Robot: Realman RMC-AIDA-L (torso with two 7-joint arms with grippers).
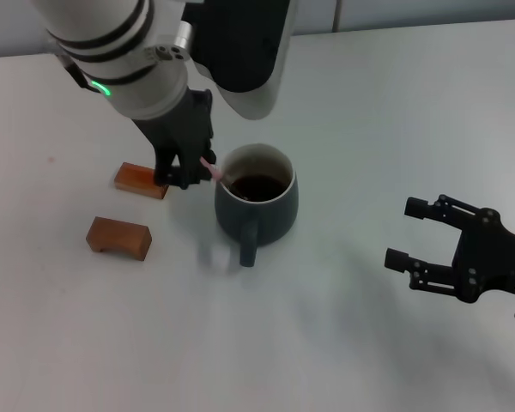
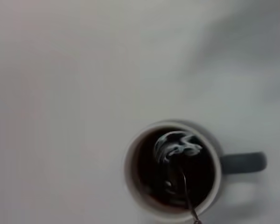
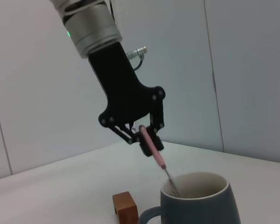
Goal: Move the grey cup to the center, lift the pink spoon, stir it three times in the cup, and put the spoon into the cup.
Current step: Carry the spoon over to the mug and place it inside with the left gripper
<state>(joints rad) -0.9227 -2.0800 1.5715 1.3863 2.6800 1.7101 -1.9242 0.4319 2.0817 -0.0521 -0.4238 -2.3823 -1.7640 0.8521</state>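
The grey cup (image 1: 256, 202) stands mid-table with dark brown liquid and its handle toward me. My left gripper (image 1: 189, 174) is just left of its rim and shut on the pink spoon (image 1: 212, 170). The spoon slants down into the cup. In the right wrist view the left gripper (image 3: 147, 140) holds the pink handle (image 3: 153, 148) and the metal neck enters the cup (image 3: 200, 205). The left wrist view shows the cup (image 2: 173, 168) from above with the spoon's thin neck (image 2: 185, 196) in swirled liquid. My right gripper (image 1: 403, 233) is open and empty, off to the cup's right.
Two orange-brown blocks lie left of the cup: one (image 1: 141, 180) beside the left gripper, the other (image 1: 118, 237) nearer me. One block (image 3: 125, 208) also shows in the right wrist view. A wall stands behind the table's far edge.
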